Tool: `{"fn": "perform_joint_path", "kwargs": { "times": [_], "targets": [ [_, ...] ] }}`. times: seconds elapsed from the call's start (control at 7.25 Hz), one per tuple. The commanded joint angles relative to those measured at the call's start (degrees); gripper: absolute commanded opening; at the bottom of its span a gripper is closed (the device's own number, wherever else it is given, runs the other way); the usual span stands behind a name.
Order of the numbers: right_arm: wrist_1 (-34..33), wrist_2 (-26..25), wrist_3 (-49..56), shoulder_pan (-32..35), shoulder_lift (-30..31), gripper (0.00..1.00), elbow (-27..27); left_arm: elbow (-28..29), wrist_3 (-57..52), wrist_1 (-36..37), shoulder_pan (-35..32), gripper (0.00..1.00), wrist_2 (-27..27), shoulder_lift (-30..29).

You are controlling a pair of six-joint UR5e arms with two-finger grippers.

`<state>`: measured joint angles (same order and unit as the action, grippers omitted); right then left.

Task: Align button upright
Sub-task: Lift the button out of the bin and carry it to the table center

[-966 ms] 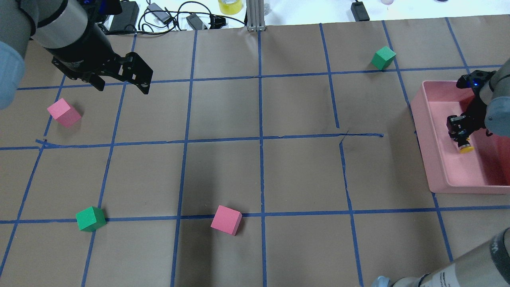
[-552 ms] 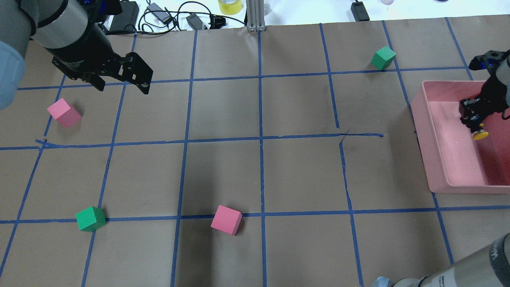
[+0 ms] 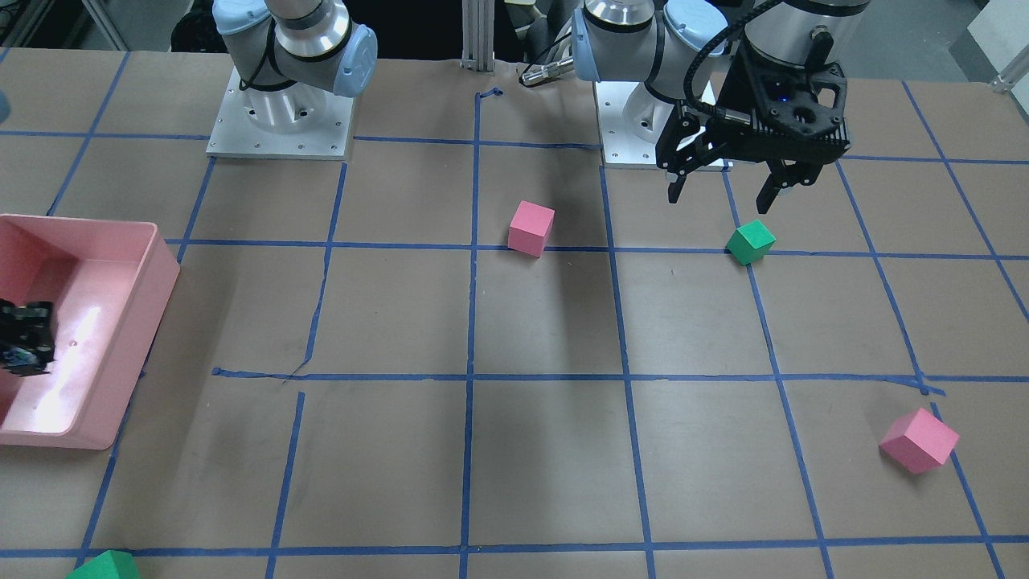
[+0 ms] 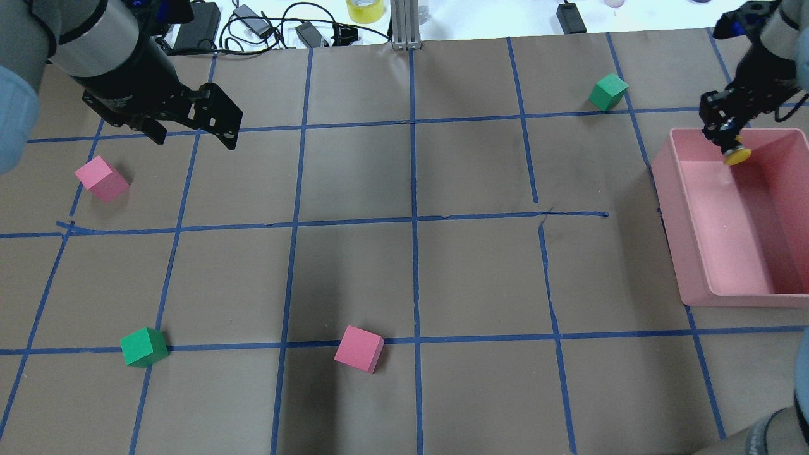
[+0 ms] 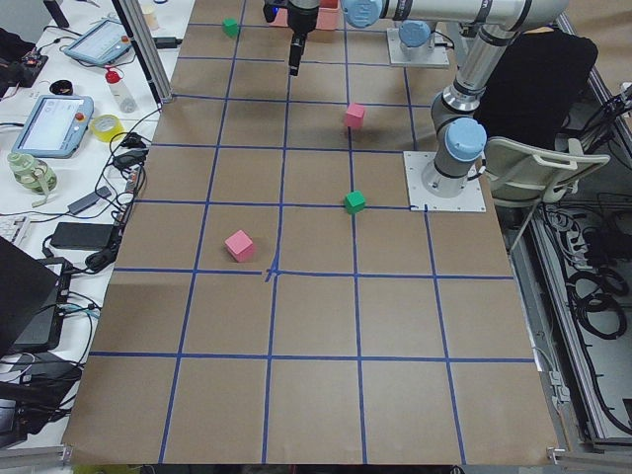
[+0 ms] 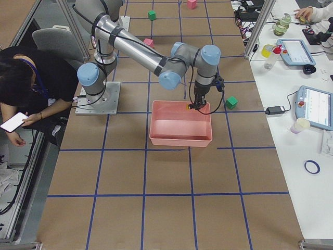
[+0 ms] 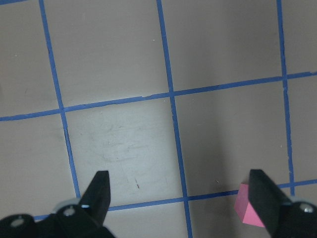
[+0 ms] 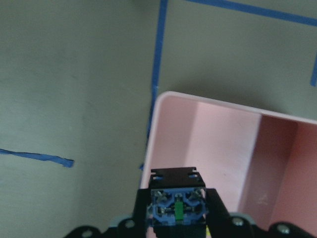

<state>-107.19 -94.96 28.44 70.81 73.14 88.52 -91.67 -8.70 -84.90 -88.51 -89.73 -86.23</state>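
Observation:
The button, with its yellow cap (image 4: 737, 155) pointing down, hangs in my right gripper (image 4: 727, 136), which is shut on its black body. It is held above the far end of the pink bin (image 4: 670, 208). In the right wrist view the button's base end (image 8: 177, 206), black with blue terminals, sits between the fingers, over the bin's corner (image 8: 198, 101). In the front view the right gripper (image 3: 24, 346) shows at the left edge over the bin (image 3: 161, 273). My left gripper (image 4: 193, 139) is open and empty above the table at the far left (image 3: 718, 199) (image 7: 179, 181).
A pink cube (image 4: 101, 179) lies near the left gripper and shows in the left wrist view (image 7: 245, 210). A green cube (image 4: 144, 346) and a pink cube (image 4: 359, 348) lie near the front. Another green cube (image 4: 608, 91) lies beyond the bin. Cables lie along the far edge.
My right gripper has risen out of the bin with the button and moved toward the bin's far end. The left arm has not moved.

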Motion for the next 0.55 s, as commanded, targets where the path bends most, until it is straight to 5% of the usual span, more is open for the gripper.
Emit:
{"fn": "perform_joint_path", "kwargs": {
  "times": [0.0,0.41],
  "targets": [
    [0.75,4.31,-11.33,11.40,-0.01,0.00,-0.80,0.00,0.00,0.00,0.00,1.00,0.00,0.01],
    [-3.01,7.06,-31.11,25.99,-2.99,0.00,-0.71,0.00,0.00,0.00,0.00,1.00,0.09,0.01]
  ]
}}
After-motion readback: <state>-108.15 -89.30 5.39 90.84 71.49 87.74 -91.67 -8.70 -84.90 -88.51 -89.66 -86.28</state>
